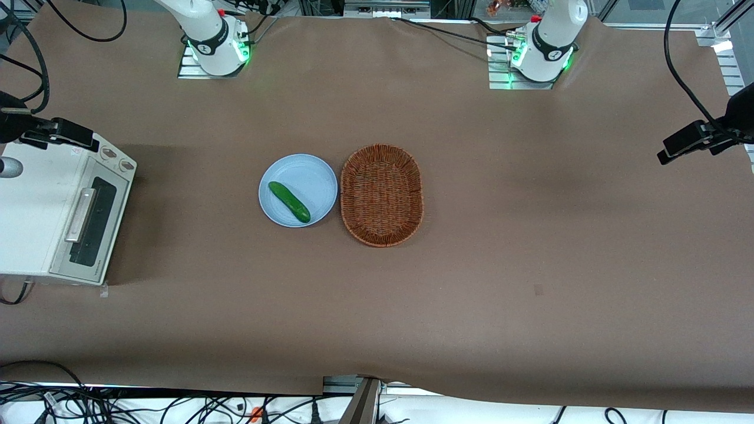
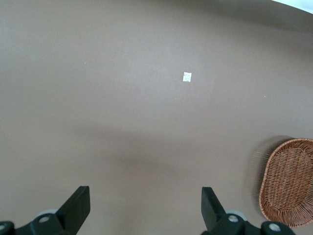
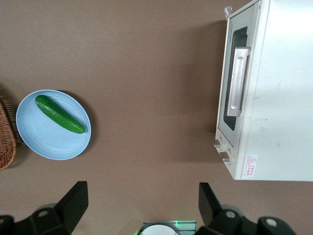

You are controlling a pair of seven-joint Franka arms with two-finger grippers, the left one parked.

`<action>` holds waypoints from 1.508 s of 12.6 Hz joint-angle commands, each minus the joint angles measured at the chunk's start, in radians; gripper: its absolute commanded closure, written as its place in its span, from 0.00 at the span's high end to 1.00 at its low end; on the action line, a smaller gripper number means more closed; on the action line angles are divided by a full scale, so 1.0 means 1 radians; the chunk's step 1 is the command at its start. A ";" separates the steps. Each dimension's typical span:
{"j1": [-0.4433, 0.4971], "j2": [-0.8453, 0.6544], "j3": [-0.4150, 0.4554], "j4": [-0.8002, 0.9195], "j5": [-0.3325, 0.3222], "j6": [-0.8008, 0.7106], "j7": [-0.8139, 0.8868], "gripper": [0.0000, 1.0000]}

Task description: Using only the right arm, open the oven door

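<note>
The white toaster oven [image 1: 35, 206] stands at the working arm's end of the table. Its oven door [image 1: 97, 224] is shut, with a dark glass window and a silver bar handle [image 1: 80, 215]. My right arm's gripper [image 1: 62, 134] hangs high above the open table between the plate and the oven. In the right wrist view the gripper [image 3: 142, 191] is open wide and empty, well above the table. That view also shows the shut door [image 3: 235, 36] and its handle [image 3: 238, 81].
A light blue plate [image 1: 306, 174] holding a green cucumber [image 1: 289, 201] sits mid-table, with a brown wicker basket [image 1: 382, 194] beside it toward the parked arm's end. The plate [image 3: 34, 137] and cucumber [image 3: 59, 114] also show in the right wrist view.
</note>
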 commanded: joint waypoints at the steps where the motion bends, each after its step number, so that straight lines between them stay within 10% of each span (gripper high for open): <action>1: -0.005 -0.013 0.003 0.002 0.009 -0.006 -0.009 1.00; 19: 0.007 0.040 0.008 -0.027 0.006 -0.046 -0.052 1.00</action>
